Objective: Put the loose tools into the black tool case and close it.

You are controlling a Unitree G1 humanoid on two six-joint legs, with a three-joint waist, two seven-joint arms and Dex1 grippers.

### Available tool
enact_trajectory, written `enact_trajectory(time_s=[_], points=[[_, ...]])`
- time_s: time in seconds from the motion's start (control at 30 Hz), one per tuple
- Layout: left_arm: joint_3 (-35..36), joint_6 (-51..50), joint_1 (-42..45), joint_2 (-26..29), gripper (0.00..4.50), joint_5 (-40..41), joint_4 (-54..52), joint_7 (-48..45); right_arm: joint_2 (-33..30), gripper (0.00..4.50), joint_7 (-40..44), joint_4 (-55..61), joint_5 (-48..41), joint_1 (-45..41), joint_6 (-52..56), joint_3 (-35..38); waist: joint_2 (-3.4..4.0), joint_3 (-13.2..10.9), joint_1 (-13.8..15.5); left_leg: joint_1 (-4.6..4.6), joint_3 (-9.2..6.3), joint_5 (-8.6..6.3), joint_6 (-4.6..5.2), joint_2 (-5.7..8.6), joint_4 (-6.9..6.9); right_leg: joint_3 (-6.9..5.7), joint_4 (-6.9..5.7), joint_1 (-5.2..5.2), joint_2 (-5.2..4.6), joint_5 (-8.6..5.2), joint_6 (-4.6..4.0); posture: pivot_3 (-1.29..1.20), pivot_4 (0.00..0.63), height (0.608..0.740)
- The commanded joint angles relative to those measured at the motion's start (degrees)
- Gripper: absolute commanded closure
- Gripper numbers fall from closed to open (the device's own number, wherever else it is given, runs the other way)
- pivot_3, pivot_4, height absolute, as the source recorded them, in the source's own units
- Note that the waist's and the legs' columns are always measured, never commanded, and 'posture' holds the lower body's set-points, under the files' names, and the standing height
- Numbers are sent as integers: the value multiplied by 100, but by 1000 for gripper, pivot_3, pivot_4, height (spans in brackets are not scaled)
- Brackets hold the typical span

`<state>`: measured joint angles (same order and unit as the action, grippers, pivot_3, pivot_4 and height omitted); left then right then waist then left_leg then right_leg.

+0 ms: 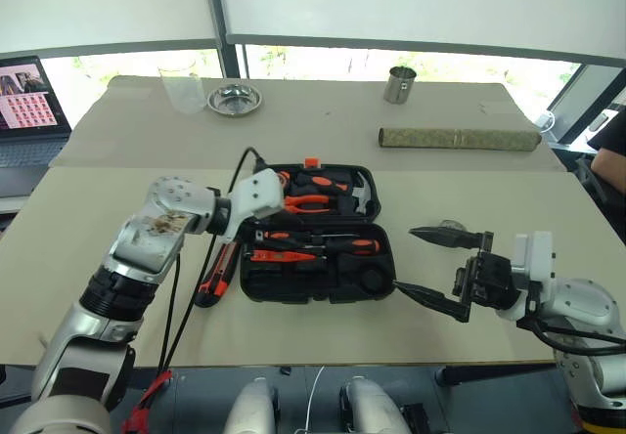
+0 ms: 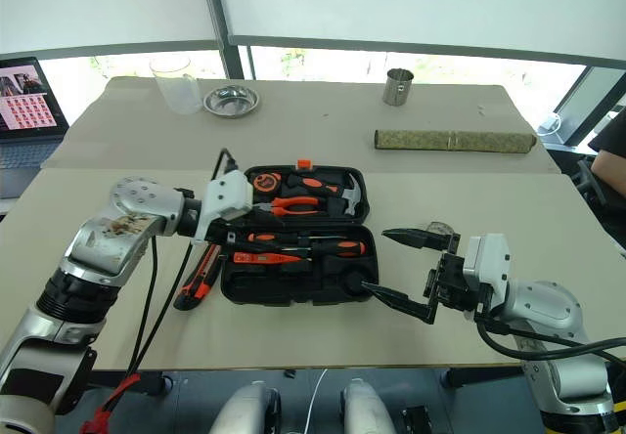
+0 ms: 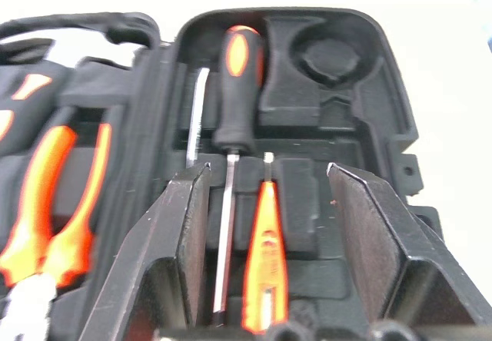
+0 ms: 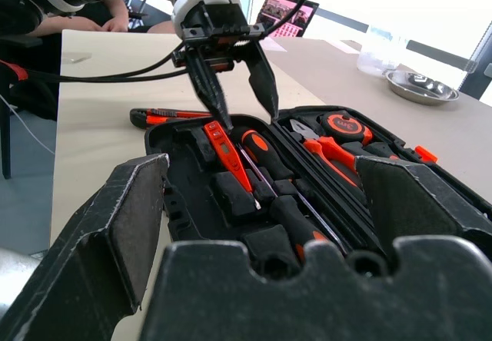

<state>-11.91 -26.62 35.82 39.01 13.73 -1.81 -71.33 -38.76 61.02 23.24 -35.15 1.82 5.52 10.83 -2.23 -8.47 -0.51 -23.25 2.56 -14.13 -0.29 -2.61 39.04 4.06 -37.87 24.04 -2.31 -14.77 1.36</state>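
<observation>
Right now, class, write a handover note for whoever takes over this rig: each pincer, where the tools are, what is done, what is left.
Left pincer: open, empty, above the case's near tray.
Right pincer: open, empty, right of the black tool case.
Done: tester screwdriver and two screwdrivers lie in the open case. Its round tape slot is empty.
Left: utility knife lies on the table left of the case; put it in, then close the lid.

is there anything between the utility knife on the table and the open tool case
Nothing visible lies between them: the utility knife rests on the bare table just beside the open case's left wall. The left gripper hangs above the case.
</observation>
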Motion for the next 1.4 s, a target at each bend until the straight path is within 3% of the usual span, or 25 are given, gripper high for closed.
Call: enact_trajectory(time_s=[0.03, 0.1, 0.13, 0.3, 0.57, 0.63, 0.93, 1.4], points=[[141, 347, -387, 8, 3596, 149, 275, -141, 86, 0, -100, 187, -139, 22, -49, 142, 0, 0, -17, 2, 0, 0, 0, 0, 0, 0, -2, -1, 0, 0, 0, 0, 150, 740], [62, 694, -547, 13, 4386, -34, 457, -112, 109, 0, -109, 195, -127, 81, -75, 176, 0, 0, -15, -3, 0, 0, 0, -1, 0, -1, -3, 4, 0, 0, 0, 0, 150, 740], [36, 790, -575, -17, 4465, -103, 545, -50, 113, 0, -99, 196, -124, 111, -86, 190, 0, 0, -6, -4, 0, 0, 0, -1, 1, -1, -3, 3, 0, 0, 0, 0, 150, 740], [83, 810, -671, -354, 4465, -47, 701, 264, 107, 0, -62, 236, -146, 224, -104, 234, 0, 0, 69, -3, 1, 0, 0, 2, 10, -1, -2, -4, -4, 0, 1, 0, 150, 740], [-195, 1059, -917, -289, 4465, -448, 975, 328, 83, 0, -24, 298, -201, 326, -70, 324, 0, 0, 47, 7, 1, 0, 0, 2, 9, 0, -11, -8, -3, 0, 0, 0, 150, 740], [-188, 735, -922, -372, 4465, -534, 1091, 594, 87, 0, -28, 294, -192, 310, -60, 306, 1, 1, 46, 17, 1, 0, 0, 2, 9, 0, -11, -19, -3, 0, 1, 0, 150, 740], [31, 379, -1035, -671, 4465, -84, 679, 681, 51, 0, -3, 315, -259, 324, 1, 313, 13, 7, -1, 150, 2, 2, 2, -2, -4, -1, 10, -156, -2, -29, 41, 0, 150, 740], [272, 949, -988, -769, 4465, -87, 830, 1009, 67, 0, -15, 315, -271, 383, 44, 189, 11, 6, -16, 101, -4, 1, 2, 1, -6, -1, 29, -119, -4, -13, 22, 0, 150, 740]])
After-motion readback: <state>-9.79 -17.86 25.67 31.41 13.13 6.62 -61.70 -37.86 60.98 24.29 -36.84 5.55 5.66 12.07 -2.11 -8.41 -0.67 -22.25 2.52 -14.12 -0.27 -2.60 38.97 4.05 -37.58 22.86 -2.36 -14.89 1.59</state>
